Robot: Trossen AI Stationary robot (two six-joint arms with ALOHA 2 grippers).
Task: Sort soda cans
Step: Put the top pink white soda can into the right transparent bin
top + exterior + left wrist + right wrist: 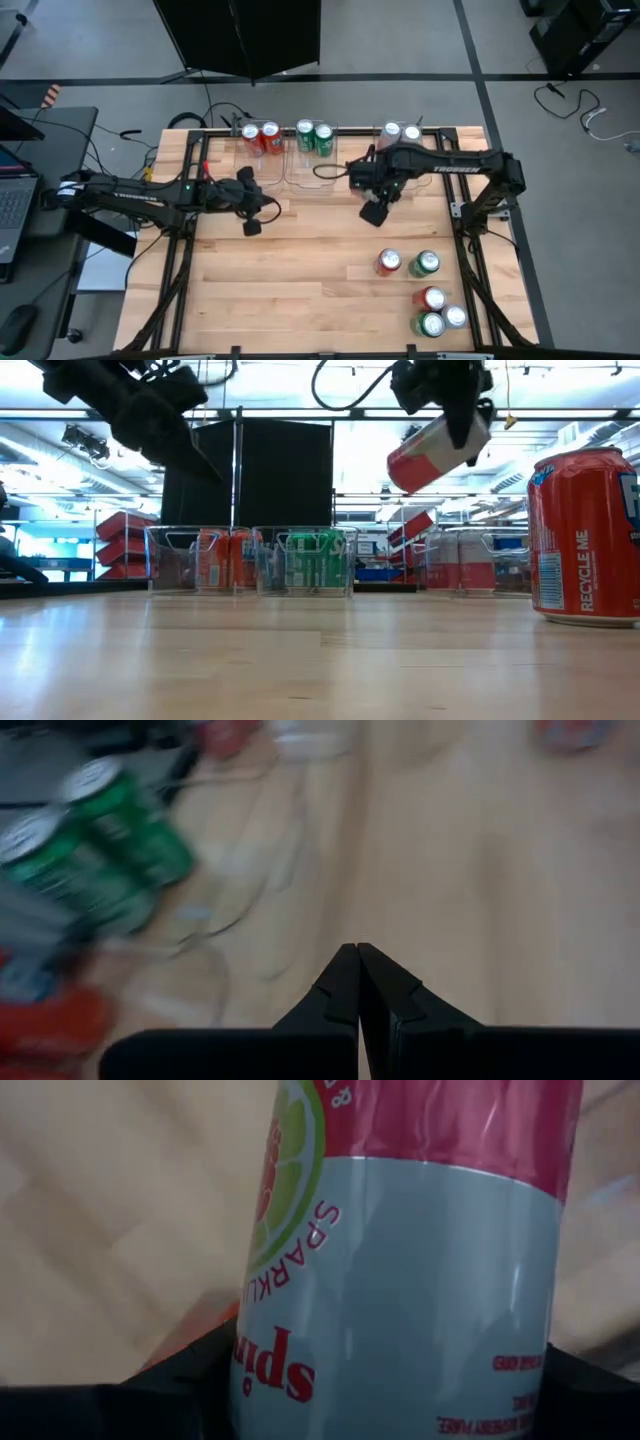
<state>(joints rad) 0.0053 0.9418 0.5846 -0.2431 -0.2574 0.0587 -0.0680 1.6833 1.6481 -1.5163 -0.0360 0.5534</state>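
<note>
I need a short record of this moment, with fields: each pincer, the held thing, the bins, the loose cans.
left pincer: shut, empty, above the table's left half
right pincer: shut on silver-white can, lifted, tilted
left bin: two red cans
middle bin: two green cans
right bin: two silver-white cans
loose cans: five on the table's right side, two red, two green, one silver-white

Four red cans [270, 137], four green cans [323, 135], four silver-white cans [455, 317], one such silver-white can [430, 458] clamped in the right gripper [462, 422]. Three clear bins [165, 560] beyond that gripper. Two arms [130, 195].
</note>
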